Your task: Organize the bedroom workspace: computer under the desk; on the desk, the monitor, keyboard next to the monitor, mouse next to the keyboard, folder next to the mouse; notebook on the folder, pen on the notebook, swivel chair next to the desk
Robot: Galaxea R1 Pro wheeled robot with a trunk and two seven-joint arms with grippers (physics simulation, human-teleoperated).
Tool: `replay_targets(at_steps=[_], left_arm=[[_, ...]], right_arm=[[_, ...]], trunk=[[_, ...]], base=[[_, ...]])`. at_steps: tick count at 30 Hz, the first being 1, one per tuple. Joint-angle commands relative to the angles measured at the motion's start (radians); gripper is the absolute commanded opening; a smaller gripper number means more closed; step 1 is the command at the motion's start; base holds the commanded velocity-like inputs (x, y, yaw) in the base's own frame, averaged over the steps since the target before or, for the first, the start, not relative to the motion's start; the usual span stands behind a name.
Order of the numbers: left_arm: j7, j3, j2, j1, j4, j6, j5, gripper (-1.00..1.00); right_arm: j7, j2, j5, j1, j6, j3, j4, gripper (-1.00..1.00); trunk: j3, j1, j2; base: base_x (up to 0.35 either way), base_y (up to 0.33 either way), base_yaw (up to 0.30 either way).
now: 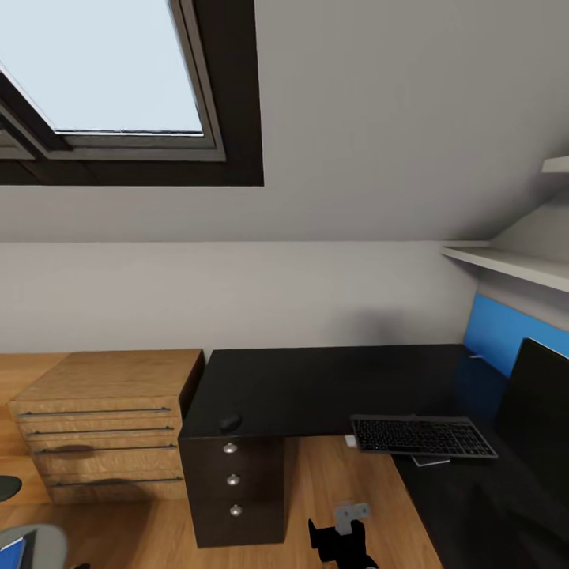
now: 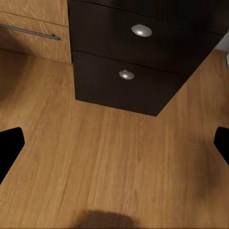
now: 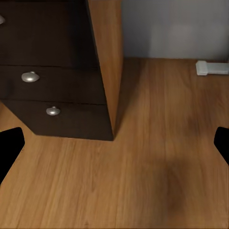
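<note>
No legible text, labels, brands or numbers in any view. Keyboard (image 1: 421, 436) keys show pale markings on the desk (image 1: 316, 387), too small to read.

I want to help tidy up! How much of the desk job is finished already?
Done: the keyboard, mouse and monitor sit on the desk, though the mouse lies far from the keyboard. In hand: nothing; both grippers look open and empty. Left: the blue folder, low in the head view's corner, isn't on the desk.

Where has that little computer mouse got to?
In the head view, the mouse sits on the black desk, near its front left corner, above the drawer unit and well left of the keyboard.
</note>
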Motion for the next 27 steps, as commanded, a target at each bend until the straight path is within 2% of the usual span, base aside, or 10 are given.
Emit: replay_targets(at_steps=[1,4,6,11,15,17,19,21,24,27], left_arm=[[-0.001,0.003,-0.001,0.0,0.001,-0.003,0.002,1.0],[-0.001,0.003,0.0,-0.001,0.0,-0.003,0.002,1.0],[-0.001,0.003,0.0,0.0,0.001,-0.003,0.002,1.0],[-0.001,0.004,0.0,0.0,0.001,-0.003,0.002,1.0],[-0.001,0.004,0.0,0.0,0.001,-0.003,0.002,1.0],[-0.001,0.004,0.0,0.0,0.002,-0.003,0.002,1.0],[-0.001,0.004,0.0,0.0,0.008,-0.003,0.002,1.0],[-0.001,0.004,0.0,0.0,0.009,-0.003,0.002,1.0],[-0.001,0.004,0.0,0.0,0.012,-0.003,0.001,1.0],[-0.002,0.003,0.0,0.0,0.013,-0.003,0.0,1.0]], right_arm=[[-0.002,0.0,-0.007,0.0,-0.001,0.008,-0.007,1.0],[-0.01,-0.002,-0.006,-0.001,0.005,0.007,-0.053,1.0],[-0.045,-0.016,-0.005,-0.002,0.043,0.006,-0.144,1.0],[-0.153,-0.045,-0.005,-0.002,0.22,0.005,-0.394,1.0],[-0.208,-0.074,-0.005,-0.003,0.43,-0.014,-0.646,1.0],[-0.227,-0.089,-0.005,-0.003,0.511,-0.051,-0.728,1.0],[-0.243,-0.111,-0.004,-0.003,0.636,-0.151,-0.856,1.0],[-0.246,-0.122,-0.003,-0.003,0.675,-0.197,-0.901,1.0],[-0.236,-0.185,-0.005,-0.003,0.734,-0.343,-0.969,1.0],[-0.224,-0.217,-0.005,-0.003,0.74,-0.438,-0.981,1.0]], trunk=[[0.0,0.001,-0.001],[0.0,0.001,-0.001],[0.0,0.001,-0.001],[0.0,0.001,-0.001],[0.0,0.001,-0.001],[0.0,0.001,-0.001],[0.0,0.001,-0.001],[0.0,0.001,-0.001],[0.0,0.001,-0.001],[0.0,0.001,-0.001]], base=[[0.308,0.0,0.0],[0.266,0.0,0.0],[0.11,0.0,0.0],[0.026,0.0,0.0],[0.004,0.0,0.0],[0.0,0.0,0.0],[0.0,0.0,0.0],[0.0,0.0,0.0],[0.068,-0.027,0.0],[0.207,-0.108,0.0]])
